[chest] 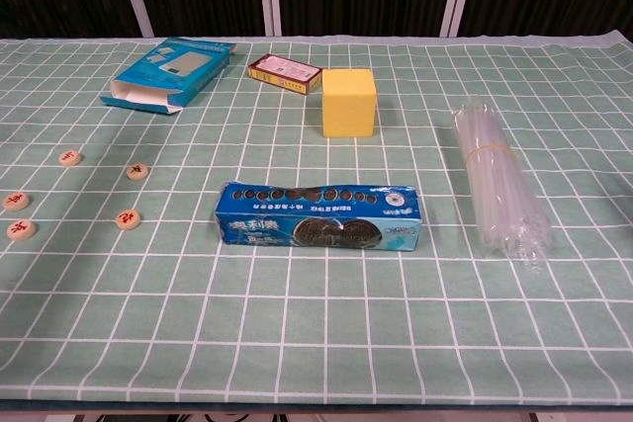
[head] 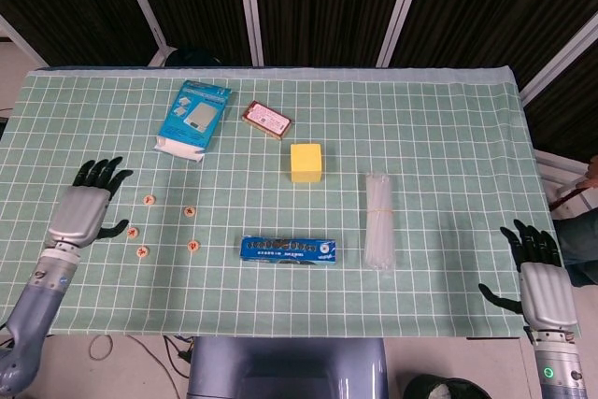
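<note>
The wooden game discs (head: 142,251) lie scattered at the lower left of the head view, five of them on the green checked tabletop (head: 448,137); the nearest one, a disc (head: 133,232) marked in red, sits just beside the thumb of the left hand (head: 86,205), apparently not touched; the others lie a little further right, toward the frame's centre. The step in hand looks like a reach toward these discs, with no grasp made; a next move would call for lowering the fingertips over one small flat disc and pinching it at its rim, a fine grip since the piece lies low on the cloth. The left hand holds nothing, fingers (head: 101,171) spread and pointing to the upper part of the frame, palm down, forearm running off the lower left corner; the chest view does not show it. The right hand (head: 542,277) rests at the lower right edge, likewise empty with fingers apart, well apart from everything. Toward the centre lie a blue cookie pack (head: 288,250), a clear tube bundle (head: 377,221) and a yellow block (head: 306,162); a blue box (head: 195,117) and a red box (head: 267,120) lie higher up.
</note>
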